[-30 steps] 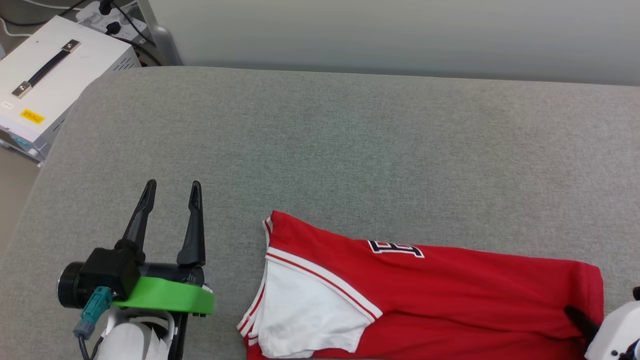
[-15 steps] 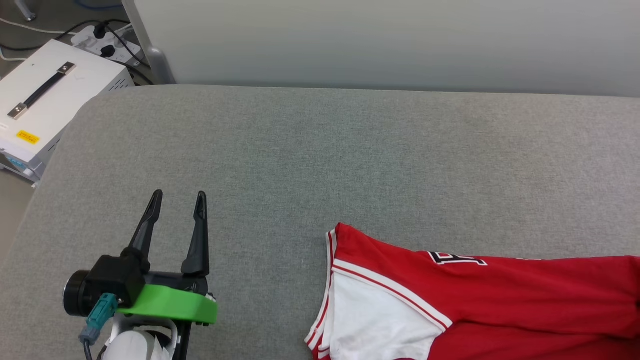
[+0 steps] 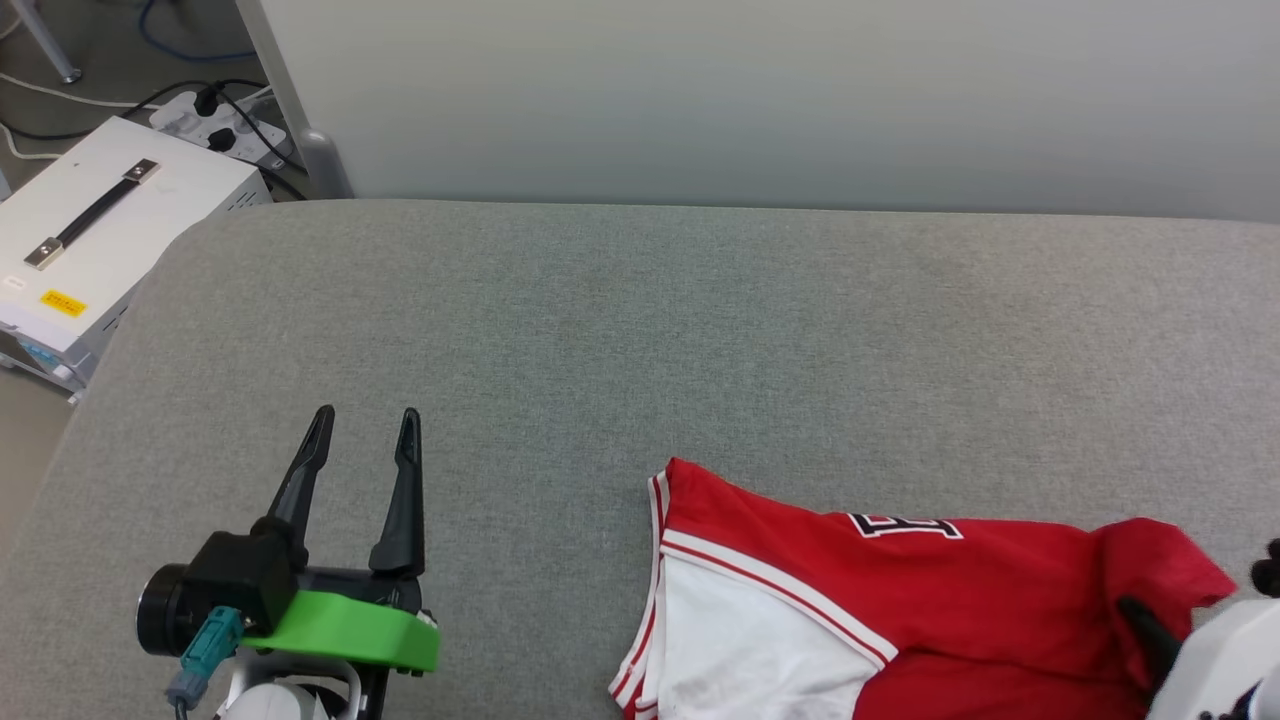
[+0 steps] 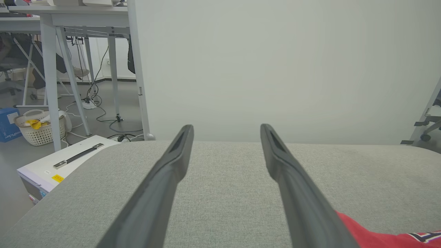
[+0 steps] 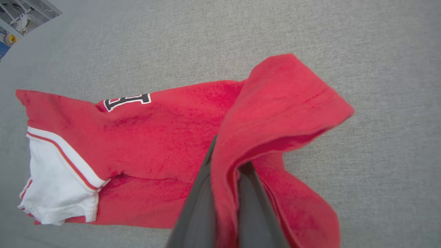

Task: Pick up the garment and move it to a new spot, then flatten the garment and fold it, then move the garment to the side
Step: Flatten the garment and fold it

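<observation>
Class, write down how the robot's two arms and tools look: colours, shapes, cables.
The left tool has two long, tapering dark fingers on a black block, with a bright green bracket, a black cylinder and a teal cable plug on a white forearm. The right tool shows similar dark fingers and a white housing.

The garment (image 3: pixel 950 590) is red, with a white sleeve (image 3: pixel 740 650) trimmed in red-and-white stripes and black, white-outlined numerals (image 3: pixel 905 525). The surface (image 3: pixel 700 350) is a flecked grey weave. At eight o'clock the left gripper (image 3: pixel 365 412) is black over a bright green bracket (image 3: pixel 345 630); at ten o'clock a white box (image 3: pixel 150 200) carries a black handle (image 3: pixel 90 215) and a yellow label (image 3: pixel 63 302).
</observation>
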{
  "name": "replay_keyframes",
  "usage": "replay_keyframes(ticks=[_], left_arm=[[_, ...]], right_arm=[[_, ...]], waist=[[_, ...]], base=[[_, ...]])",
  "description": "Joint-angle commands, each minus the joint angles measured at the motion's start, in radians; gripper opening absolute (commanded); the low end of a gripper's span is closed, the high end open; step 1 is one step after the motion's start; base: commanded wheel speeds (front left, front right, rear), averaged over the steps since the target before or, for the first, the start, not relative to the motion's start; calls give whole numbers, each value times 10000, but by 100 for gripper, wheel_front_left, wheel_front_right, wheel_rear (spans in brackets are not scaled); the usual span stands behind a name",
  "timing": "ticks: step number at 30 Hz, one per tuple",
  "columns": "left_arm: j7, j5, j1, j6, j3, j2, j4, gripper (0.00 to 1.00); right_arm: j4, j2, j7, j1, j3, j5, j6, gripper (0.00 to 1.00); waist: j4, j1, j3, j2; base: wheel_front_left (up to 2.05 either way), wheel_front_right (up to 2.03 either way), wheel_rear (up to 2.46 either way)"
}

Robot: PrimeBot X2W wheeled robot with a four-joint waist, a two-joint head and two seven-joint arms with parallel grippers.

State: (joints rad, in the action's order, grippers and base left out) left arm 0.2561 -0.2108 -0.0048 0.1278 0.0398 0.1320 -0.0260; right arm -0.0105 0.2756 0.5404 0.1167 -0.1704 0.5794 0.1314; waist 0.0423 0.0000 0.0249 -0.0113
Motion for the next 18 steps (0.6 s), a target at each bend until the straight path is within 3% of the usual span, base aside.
replay_keyframes(ticks=[1, 12, 18], left_arm=[[57, 7, 157, 28, 20, 15, -5, 100], [57, -10, -37, 28, 56, 86, 81, 100], [57, -15, -75, 28, 26, 132, 98, 100]], right_arm=[[323, -248, 169, 115, 314, 22, -7, 0], [1385, -1856, 994, -370, 2093, 148, -7, 0], [1128, -2190, 934, -767, 3030, 92, -7, 0]], waist=[[23, 0, 7, 113], [391, 0, 31, 113], [544, 0, 85, 113]], base=[[0, 0, 0], [0, 0, 0], [0, 0, 0]])
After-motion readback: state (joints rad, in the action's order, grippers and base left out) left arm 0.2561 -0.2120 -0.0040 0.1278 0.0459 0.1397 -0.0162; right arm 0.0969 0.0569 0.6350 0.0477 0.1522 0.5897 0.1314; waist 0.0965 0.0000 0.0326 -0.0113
